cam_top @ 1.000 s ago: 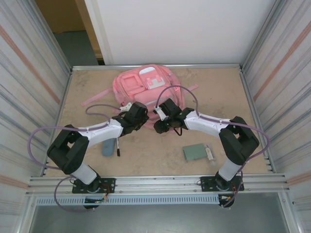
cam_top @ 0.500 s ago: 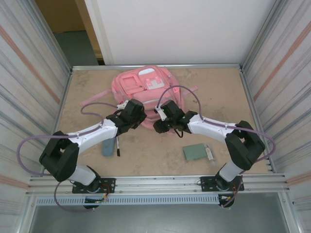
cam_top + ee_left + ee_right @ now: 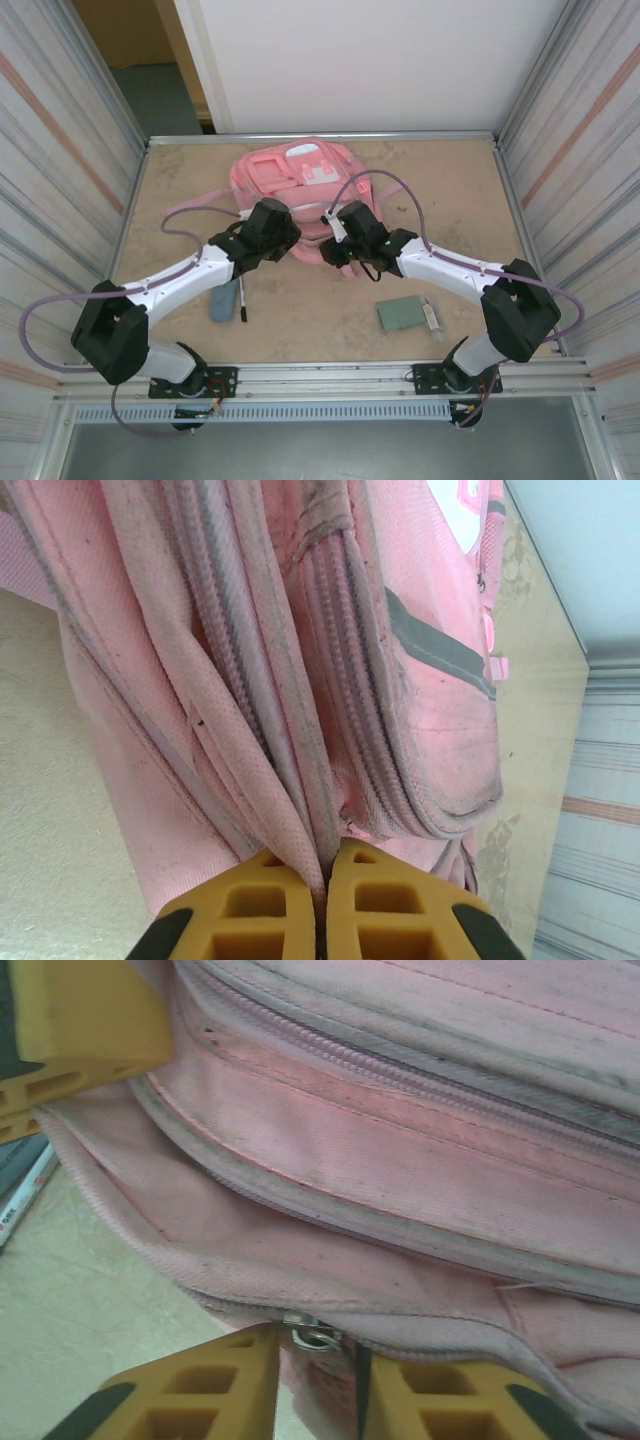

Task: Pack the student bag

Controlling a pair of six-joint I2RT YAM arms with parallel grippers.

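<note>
While the student bag lies at the far middle of the surface, its inside hidden, the left end effector pinches a fold at its near edge. The right end effector stands narrow around a zip pull; whether it grips cannot be told. Bare surface flanks the bag.

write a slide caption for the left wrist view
Left claw shut on a fold of the pink student bag, seen close up.

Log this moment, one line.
left pincer: shut on student bag fabric | right pincer: straddling zipper pull, grip unclear
</note>
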